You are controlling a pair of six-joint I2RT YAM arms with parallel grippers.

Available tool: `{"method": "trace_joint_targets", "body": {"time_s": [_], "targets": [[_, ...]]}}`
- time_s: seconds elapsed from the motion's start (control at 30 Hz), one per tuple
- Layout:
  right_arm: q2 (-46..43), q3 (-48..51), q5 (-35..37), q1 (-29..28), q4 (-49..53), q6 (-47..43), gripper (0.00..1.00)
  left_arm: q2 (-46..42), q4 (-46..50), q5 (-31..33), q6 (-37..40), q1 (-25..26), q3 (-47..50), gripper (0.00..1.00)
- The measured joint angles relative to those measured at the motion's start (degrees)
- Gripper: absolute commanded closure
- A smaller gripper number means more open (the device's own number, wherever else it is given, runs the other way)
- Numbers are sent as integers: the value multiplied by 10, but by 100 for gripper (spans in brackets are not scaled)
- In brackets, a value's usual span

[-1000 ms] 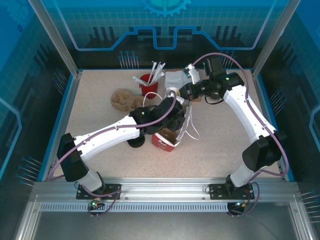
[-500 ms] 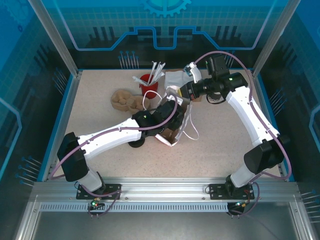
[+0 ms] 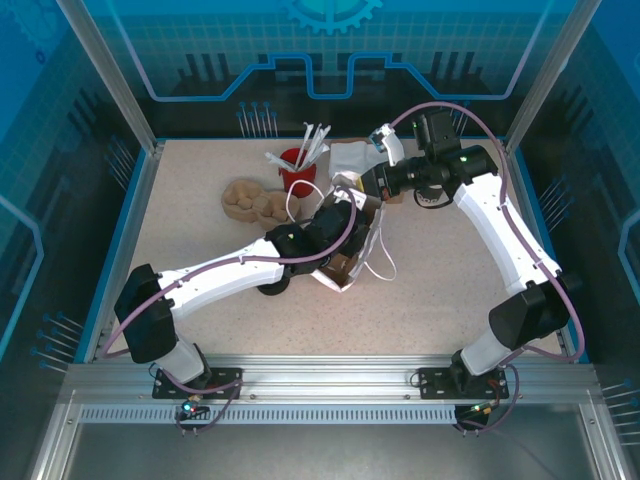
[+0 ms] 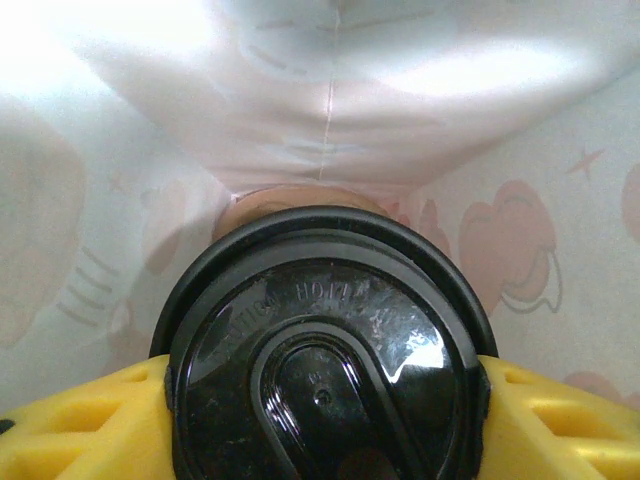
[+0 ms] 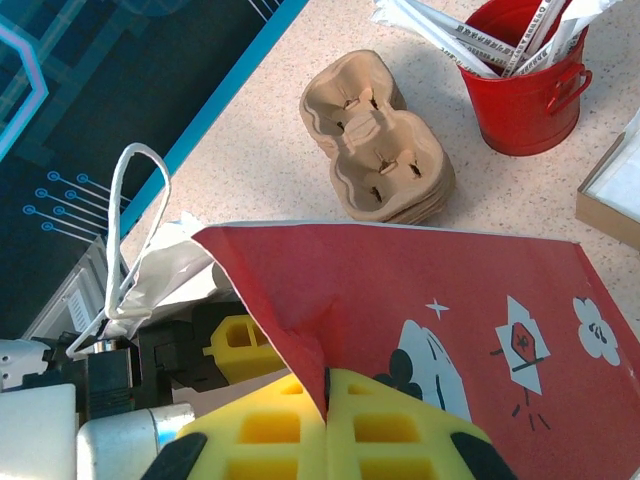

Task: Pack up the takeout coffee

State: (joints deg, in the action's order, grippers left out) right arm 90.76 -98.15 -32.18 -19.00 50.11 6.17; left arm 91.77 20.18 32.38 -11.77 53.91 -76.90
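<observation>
— How do the jaws of the left gripper [image 4: 325,425] stand?
— Partway open, the yellow fingers [image 4: 90,425] pressed to either side of the takeout coffee [image 4: 325,340] at its black lid. It has the cup.
— And where is the cup?
— Inside the bag [image 4: 330,120]. Pale paper walls rise all round it, with the print showing through, and the lid faces the wrist camera.
— The right gripper [image 5: 327,425]?
— Closed tight, pinching the bag's red upper edge between its pads.
— What has changed in the last second?
— From above, the left arm [image 3: 230,270] has pushed further into the bag's mouth. The bag has swung, so less of its red face shows. The right arm [image 3: 500,225] has barely moved. The cardboard cup carrier [image 5: 375,140] and the red bucket [image 5: 520,95] of wrapped sticks sit on the table [image 3: 430,290] where they were
</observation>
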Motion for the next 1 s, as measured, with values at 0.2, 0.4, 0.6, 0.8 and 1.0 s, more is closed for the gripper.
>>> {"method": "trace_joint_targets", "body": {"time_s": [0.2,0.4,0.6,0.8,1.0], "targets": [[11,-6,-11,10,7,5,100,0,-13,19,3,0,3,36],[15,-7,-21,12,9,13,100,2,-26,37,12,0,3,36],[15,-8,-27,15,10,14,100,11,-37,40,14,0,3,36],[15,-10,-28,18,10,19,100,15,-43,40,13,0,3,36],[16,-11,-28,22,11,26,100,21,-62,40,12,-2,9,36]]}}
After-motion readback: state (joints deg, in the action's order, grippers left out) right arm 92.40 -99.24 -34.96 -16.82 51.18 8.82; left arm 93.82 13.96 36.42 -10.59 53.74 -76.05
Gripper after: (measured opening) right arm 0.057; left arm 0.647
